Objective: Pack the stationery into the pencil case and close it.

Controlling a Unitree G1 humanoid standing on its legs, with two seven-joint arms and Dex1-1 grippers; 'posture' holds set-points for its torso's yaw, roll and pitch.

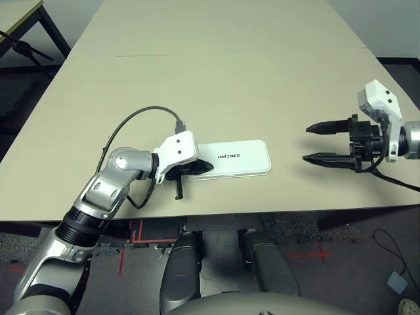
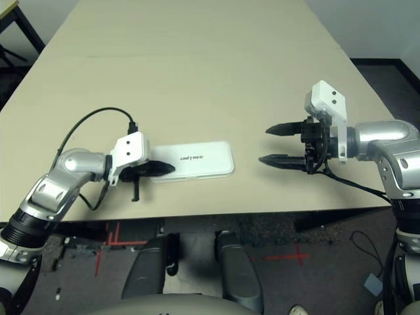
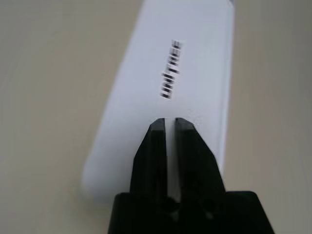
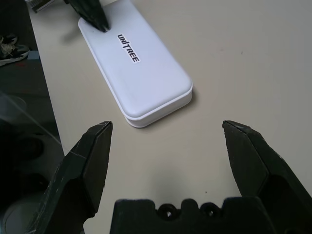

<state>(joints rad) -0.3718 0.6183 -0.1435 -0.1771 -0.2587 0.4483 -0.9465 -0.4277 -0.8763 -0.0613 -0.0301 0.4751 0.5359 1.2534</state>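
The pencil case (image 1: 244,158) lies flat and closed near the table's front edge, logo up. My left gripper (image 1: 207,167) is shut, and its fingertips (image 3: 161,127) rest on the lid at the case's left end with nothing between them. My right gripper (image 1: 306,143) hovers open a short way to the right of the case, apart from it and pointing toward it. In the right wrist view the case (image 4: 141,73) lies beyond the spread fingers (image 4: 95,146). The marker, the highlighter and the grey metallic piece are hidden or out of view.
The tan table (image 1: 216,79) stretches far behind the case, with a seam across it. Its front edge (image 1: 262,211) runs just below the case. A black cable (image 1: 141,115) loops over my left forearm. A dark-legged table (image 1: 20,26) stands at the far left.
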